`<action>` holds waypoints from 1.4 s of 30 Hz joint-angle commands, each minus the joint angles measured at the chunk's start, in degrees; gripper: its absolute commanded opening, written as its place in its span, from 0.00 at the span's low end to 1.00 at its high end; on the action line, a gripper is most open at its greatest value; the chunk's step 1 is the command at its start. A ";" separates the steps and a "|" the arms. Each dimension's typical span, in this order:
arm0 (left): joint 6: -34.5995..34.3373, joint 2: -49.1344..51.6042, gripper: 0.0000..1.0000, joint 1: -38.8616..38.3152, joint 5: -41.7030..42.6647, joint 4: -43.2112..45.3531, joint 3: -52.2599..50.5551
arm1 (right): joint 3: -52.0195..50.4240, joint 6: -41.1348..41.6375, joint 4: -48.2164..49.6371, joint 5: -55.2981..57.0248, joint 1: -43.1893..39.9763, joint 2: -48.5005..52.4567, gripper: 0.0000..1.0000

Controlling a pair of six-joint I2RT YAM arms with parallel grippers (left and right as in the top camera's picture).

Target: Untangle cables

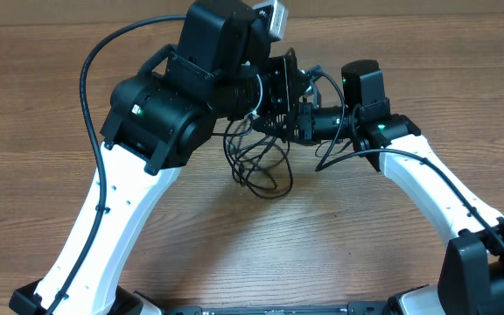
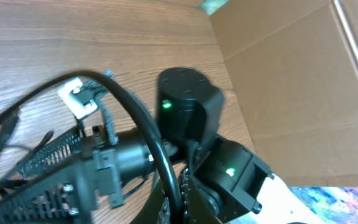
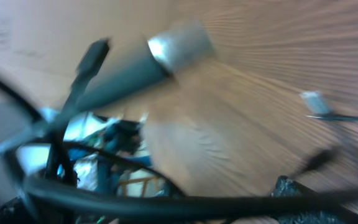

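Note:
A loose tangle of thin black cables [image 1: 259,162] hangs over the wooden table at the middle, partly hidden under both arms. My left gripper [image 1: 280,87] hangs over its far side. In the left wrist view that gripper [image 2: 180,208] is shut on one black cable [image 2: 135,109], which arcs up and to the left. My right gripper [image 1: 291,122] reaches in from the right, just beside the left one. Its fingers [image 3: 291,193] stand wide open, with a black cable [image 3: 229,202] crossing between them. A silver-tipped plug [image 3: 166,53] hangs blurred in front.
A cardboard wall [image 1: 409,17] runs along the table's far edge. The left arm's thick black wire [image 1: 90,70] loops out to the left. Another small silver plug [image 3: 316,102] hangs above the wood. Bare tabletop [image 1: 322,236] shows in front of the tangle.

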 commanded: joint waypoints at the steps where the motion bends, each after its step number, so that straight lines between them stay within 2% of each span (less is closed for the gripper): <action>1: 1.05 -1.22 0.04 0.07 3.48 1.79 1.60 | 0.87 -5.22 -4.79 11.76 -0.02 -1.33 1.00; 11: 1.05 -1.22 0.04 2.36 3.08 1.68 1.60 | 0.87 -5.90 -16.68 27.71 -0.04 -1.33 1.00; 20: 1.07 -1.22 0.04 5.86 2.84 0.96 1.60 | 0.87 -5.88 -21.51 37.79 -0.22 -1.33 1.00; 28: 1.05 -1.22 0.04 10.88 -2.21 -1.73 1.60 | 0.87 -5.90 -23.76 40.65 -0.70 -1.33 1.00; 34: 0.57 -1.22 0.04 16.39 -2.95 -1.92 1.64 | 0.87 -5.88 -24.79 41.83 -1.36 -1.33 1.00; 42: 0.15 -1.22 0.04 26.18 4.37 -1.62 5.99 | 0.87 -5.88 -25.00 45.29 -1.40 -1.33 1.00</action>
